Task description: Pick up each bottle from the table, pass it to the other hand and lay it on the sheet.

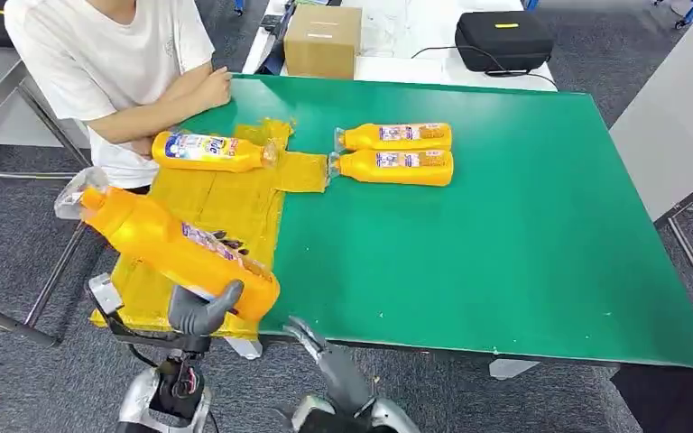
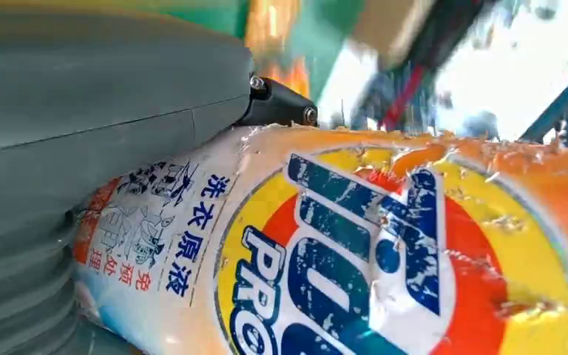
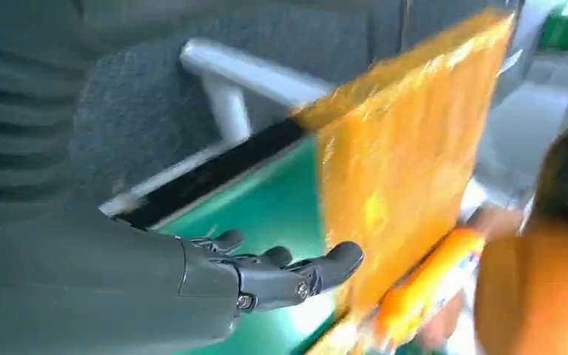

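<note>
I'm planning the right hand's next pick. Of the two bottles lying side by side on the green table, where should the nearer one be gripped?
Grip the nearer bottle around its wide labelled middle, coming from above and from the robot's side. It lies flat, cap toward the yellow sheet; the other bottle lies close along its far side.

A green-topped table (image 1: 505, 253) stands on grey carpet (image 1: 18, 262), with a white table (image 1: 433, 68) just behind it.

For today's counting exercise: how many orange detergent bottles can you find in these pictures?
4. One bottle is held by the left hand above the yellow sheet; one lies on the sheet; two lie together on the green table.
</note>
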